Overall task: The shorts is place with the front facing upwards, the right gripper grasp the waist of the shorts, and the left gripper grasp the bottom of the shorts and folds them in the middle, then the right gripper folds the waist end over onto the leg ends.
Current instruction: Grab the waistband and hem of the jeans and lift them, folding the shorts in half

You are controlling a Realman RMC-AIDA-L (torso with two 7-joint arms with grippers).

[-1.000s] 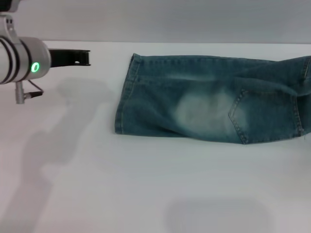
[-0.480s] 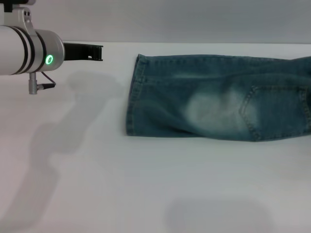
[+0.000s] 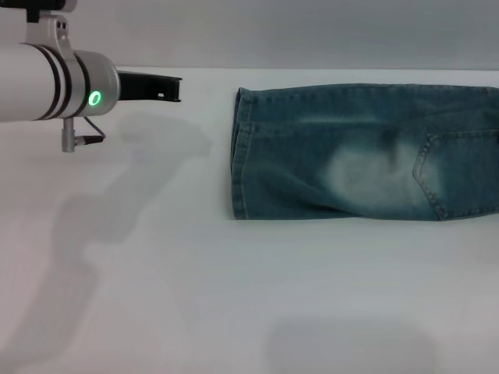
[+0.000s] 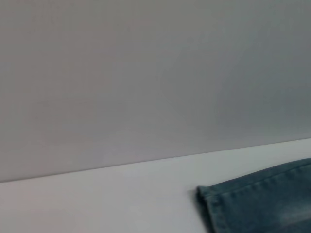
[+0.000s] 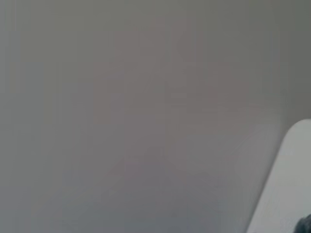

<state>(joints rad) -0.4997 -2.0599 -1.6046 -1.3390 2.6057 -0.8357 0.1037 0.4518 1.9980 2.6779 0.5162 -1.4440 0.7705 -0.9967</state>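
Shorts [image 3: 366, 152] flat on the worktop [image 3: 234, 296], right of centre, leg ends [image 3: 243, 156] pointing left; left tool [image 3: 160, 87] above the worktop's far left, well apart from the leg ends

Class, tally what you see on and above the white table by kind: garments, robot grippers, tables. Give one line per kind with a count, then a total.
Garments: 1, the shorts
Grippers: 1, the left gripper, above the table, left of the shorts
Tables: 1
Total: 3
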